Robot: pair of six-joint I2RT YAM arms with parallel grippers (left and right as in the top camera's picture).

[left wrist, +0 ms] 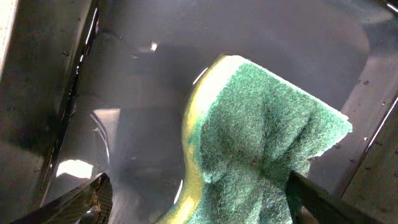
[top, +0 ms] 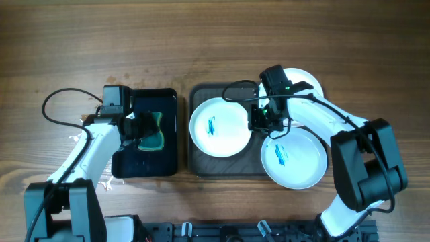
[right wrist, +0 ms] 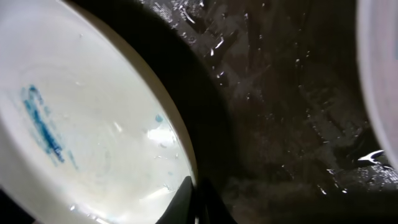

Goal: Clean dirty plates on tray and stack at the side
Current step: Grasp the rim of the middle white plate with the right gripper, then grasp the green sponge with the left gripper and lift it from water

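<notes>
**Opening step: one plate secured, sponge not yet grasped.** The inner plate (top: 218, 128) lies on the floor of the dark tray (top: 201, 168), with a blue smear (top: 211, 126) at its centre. The right gripper (top: 263, 122) is set at this plate's right rim. In the right wrist view its fingertips are seen drawn almost together over the rim, so a pinch on the rim is judged. The rim is shown above a deep shadow and may be slightly raised. Water droplets (right wrist: 261, 81) are scattered on the tray floor beside it.

The near plate (top: 294, 158), also smeared, overhangs the tray's right edge. The far plate (top: 310, 81) is largely hidden by the arm, so its state cannot be told.

The left gripper (top: 139, 128) is held over the glossy black tray (top: 144, 165), well apart from the plates. A green-and-yellow sponge (left wrist: 261, 137) is buckled between its fingers and is not yet clamped.

No plate appears wiped and none is stacked. For the next move, the sponge is to be grasped and carried across the wooden table (top: 67, 40) to the smear. The plate must be steadied meanwhile, since slipping at the wet rim is likely.
</notes>
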